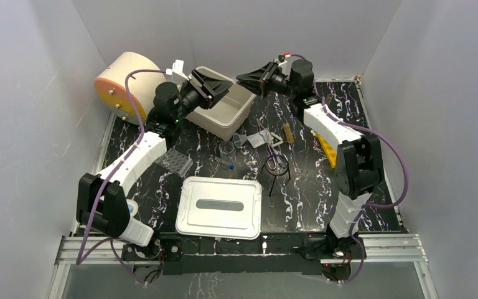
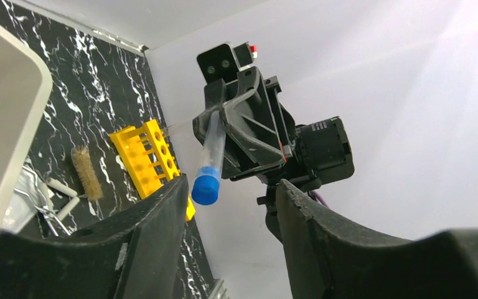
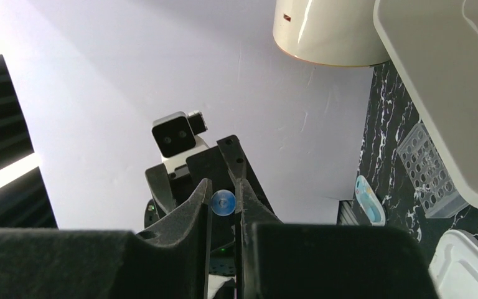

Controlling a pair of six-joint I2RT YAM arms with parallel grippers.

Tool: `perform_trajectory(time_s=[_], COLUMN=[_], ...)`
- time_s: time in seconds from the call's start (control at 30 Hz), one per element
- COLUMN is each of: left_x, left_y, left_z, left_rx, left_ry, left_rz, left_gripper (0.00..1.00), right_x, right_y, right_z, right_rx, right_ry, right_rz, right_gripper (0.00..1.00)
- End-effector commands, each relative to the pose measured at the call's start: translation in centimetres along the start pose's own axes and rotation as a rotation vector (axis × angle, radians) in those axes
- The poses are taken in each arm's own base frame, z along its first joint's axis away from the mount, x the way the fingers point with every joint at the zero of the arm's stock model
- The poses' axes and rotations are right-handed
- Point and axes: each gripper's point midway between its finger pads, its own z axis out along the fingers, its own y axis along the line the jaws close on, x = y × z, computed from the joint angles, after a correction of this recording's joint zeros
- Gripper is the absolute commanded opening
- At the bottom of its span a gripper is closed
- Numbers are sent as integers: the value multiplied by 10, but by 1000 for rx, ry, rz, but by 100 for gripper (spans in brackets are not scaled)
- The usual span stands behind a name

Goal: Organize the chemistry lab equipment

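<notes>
My right gripper (image 1: 246, 78) is shut on a clear vial with a blue cap (image 2: 206, 184) and holds it in the air above the back of the table. The cap points toward my left gripper (image 1: 221, 87). In the right wrist view the vial (image 3: 223, 202) shows end-on between the fingers. My left gripper (image 2: 231, 187) is open and empty, and the cap sits close to its left finger (image 2: 162, 218); I cannot tell if they touch. On the table lie a black ring stand (image 1: 277, 165), a beaker (image 1: 226, 148), a funnel (image 1: 241, 139), forceps (image 1: 272, 146), a brush (image 1: 288, 132) and another vial (image 1: 224, 163).
A cream open bin (image 1: 224, 109) stands under the left gripper. A yellow tube rack (image 1: 327, 149) lies by the right arm and a clear rack (image 1: 175, 162) by the left. A white lid lies at the front. A cream cylinder (image 1: 124, 84) stands at the back left.
</notes>
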Motion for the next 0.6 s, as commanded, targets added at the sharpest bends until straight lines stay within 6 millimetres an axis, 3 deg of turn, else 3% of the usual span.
perform_trajectory(time_s=[0.0,0.07,0.2,0.47,0.57], left_x=[-5,-5,-8,-20,-18], left_y=[-21,-20,-23,-25,-25], left_z=[-4,-5,-6,-5,-5], left_rx=[67,63,61,34,44], left_ry=[-47,-51,-68,-112,-107], left_rz=[39,48,108,162,153], left_gripper=[56,52,34,37,31], right_x=[2,2,3,6,7], right_y=[27,26,20,19,17], right_z=[-6,-6,-8,-10,-11], right_rx=[-75,-67,-51,-42,-33], right_ry=[-23,-33,-37,-28,-26], right_rz=[-6,-3,7,3,3], right_gripper=[17,17,17,17,17])
